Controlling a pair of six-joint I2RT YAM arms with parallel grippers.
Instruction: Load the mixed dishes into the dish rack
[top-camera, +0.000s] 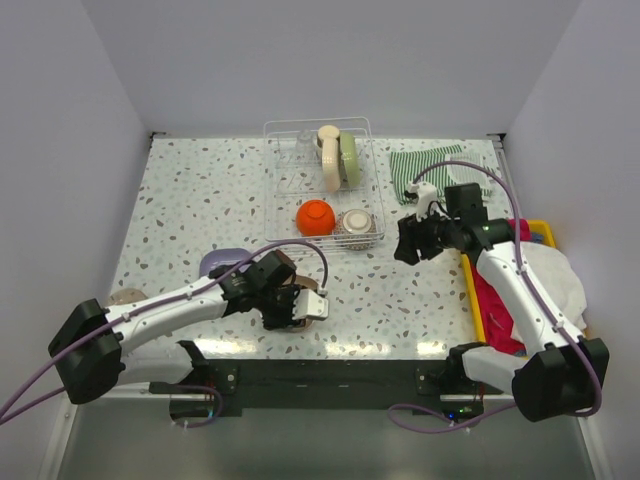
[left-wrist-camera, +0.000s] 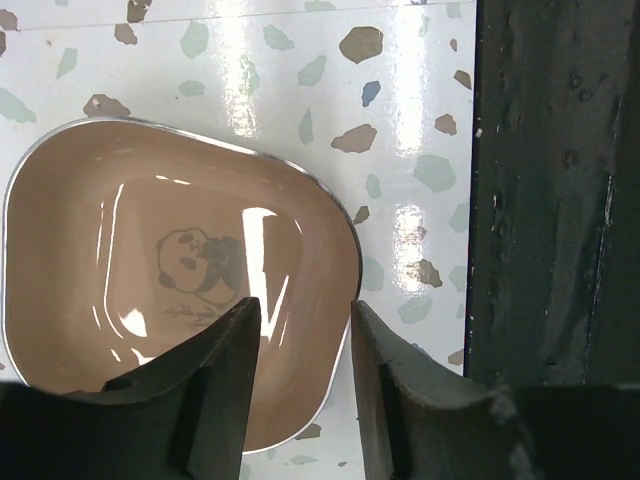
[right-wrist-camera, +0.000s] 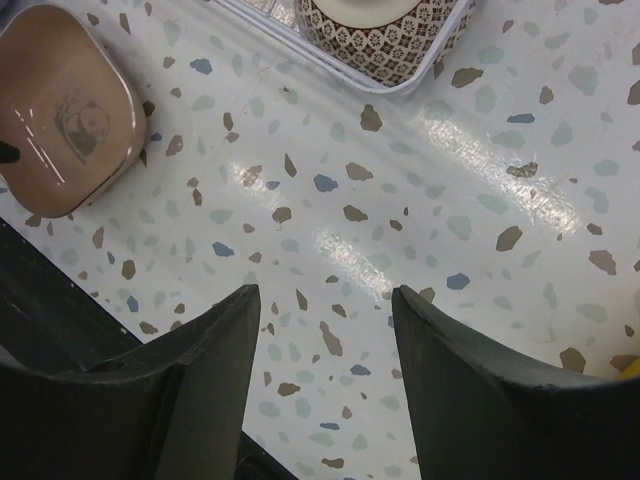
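Brown panda plate (left-wrist-camera: 150, 260) is laid flat before dish rack (top-camera: 285, 190); left gripper (left-wrist-camera: 302, 310) is parted over its rim; right gripper (right-wrist-camera: 327, 300) is parted, gripping nothing.

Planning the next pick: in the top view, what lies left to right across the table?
Lavender dish, orange-red bowl, grey patterned bowl, striped green cloth, yellow tray.

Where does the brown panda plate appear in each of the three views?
Top external: brown panda plate, lower centre, mostly hidden under the left jaws.
Left wrist: brown panda plate fills the left half.
Right wrist: brown panda plate, top left corner.
Shared landmark: black strip at the table's near edge.
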